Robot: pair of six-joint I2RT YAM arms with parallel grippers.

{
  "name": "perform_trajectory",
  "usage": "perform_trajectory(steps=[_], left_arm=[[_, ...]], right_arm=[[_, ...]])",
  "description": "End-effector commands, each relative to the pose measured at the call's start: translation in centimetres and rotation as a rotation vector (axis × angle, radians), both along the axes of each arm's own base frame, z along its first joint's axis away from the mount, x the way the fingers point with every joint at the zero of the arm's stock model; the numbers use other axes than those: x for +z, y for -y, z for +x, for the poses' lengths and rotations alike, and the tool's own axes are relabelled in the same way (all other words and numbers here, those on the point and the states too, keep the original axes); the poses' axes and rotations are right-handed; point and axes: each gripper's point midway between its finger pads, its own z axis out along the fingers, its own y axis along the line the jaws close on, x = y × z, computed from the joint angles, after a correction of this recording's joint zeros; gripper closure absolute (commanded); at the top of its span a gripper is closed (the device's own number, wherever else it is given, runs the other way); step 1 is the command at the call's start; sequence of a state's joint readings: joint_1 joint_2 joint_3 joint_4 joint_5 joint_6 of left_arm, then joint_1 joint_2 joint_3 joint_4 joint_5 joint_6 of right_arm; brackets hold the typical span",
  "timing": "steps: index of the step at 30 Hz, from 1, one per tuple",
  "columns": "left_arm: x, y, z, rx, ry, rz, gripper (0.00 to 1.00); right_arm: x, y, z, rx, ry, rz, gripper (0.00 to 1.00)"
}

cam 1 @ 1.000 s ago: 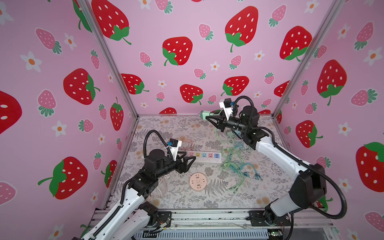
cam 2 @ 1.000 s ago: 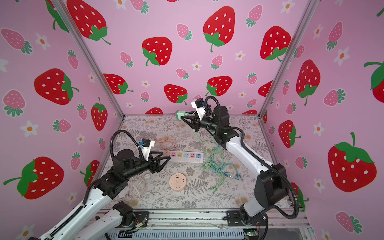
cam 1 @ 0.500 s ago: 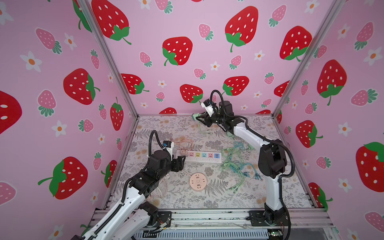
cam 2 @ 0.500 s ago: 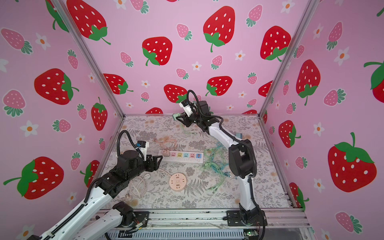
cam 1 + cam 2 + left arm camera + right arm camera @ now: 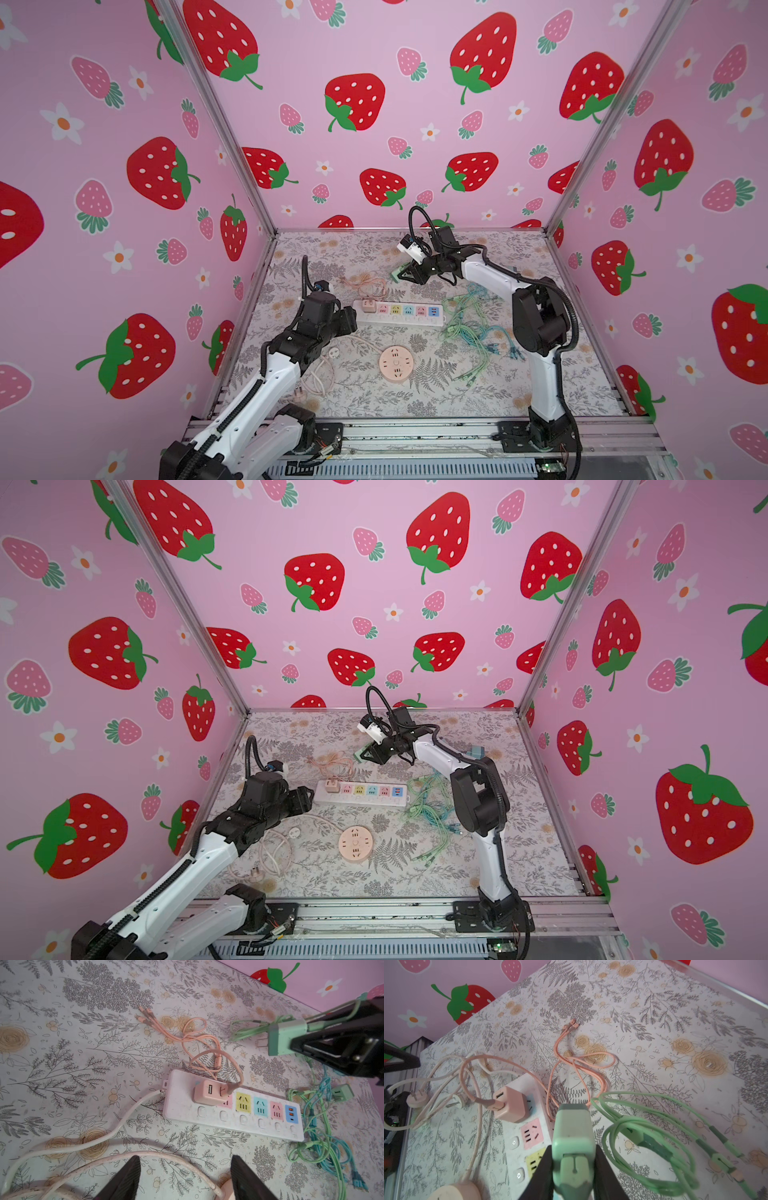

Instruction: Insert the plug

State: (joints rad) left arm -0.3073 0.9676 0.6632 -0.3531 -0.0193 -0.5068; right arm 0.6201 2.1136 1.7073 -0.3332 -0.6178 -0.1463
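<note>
- At the right gripper point(image 5: 573, 1153): clamped tight on the green plug point(image 5: 572, 1126), pinching its two flat sides at the cable end.
- At the left gripper point(image 5: 184, 1167): spread wide, holding nothing, hanging low near the white cord point(image 5: 122, 1122) and short of the power strip point(image 5: 180, 1093).
- Hangs in the air behind the strip, apart from it, prongs point(image 5: 260, 1043) bare and in no socket (clearest from the left wrist).
- Judged light and rigid: small hard plastic block with smooth faces, likely to twist or slip in the pinch if pushed off-axis.
- Trails a soft green cable point(image 5: 616, 1118); expect drag, perhaps a snag on the tangle beside the strip.
- Best taken as now: opposite flat sides, well back from the prongs, front face left clear.
- End socket taken by the pink adapter point(image 5: 209, 1092); yellow socket point(image 5: 243, 1102) and its neighbours free.
- No brand or words readable anywhere; only power symbols on the switches point(image 5: 513, 1142).
</note>
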Motion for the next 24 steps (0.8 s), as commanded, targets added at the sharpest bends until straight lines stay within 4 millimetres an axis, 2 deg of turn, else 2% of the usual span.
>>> perform_trajectory(steps=[1, 12, 24], left_arm=[[0.2, 0.7, 1.1, -0.006, -0.008, -0.088, 0.3], [-3.0, 1.1, 3.5, -0.032, -0.129, -0.134, 0.38], [-6.4, 1.2, 5.2, -0.02, -0.218, -0.152, 0.49]], right_arm=[[1.3, 0.4, -1.5, 0.073, 0.035, -0.05, 0.96], [-0.3, -0.6, -4.0, 0.191, 0.07, -0.207, 0.97], [-2.6, -0.1, -5.8, 0.276, 0.075, -0.349, 0.97]])
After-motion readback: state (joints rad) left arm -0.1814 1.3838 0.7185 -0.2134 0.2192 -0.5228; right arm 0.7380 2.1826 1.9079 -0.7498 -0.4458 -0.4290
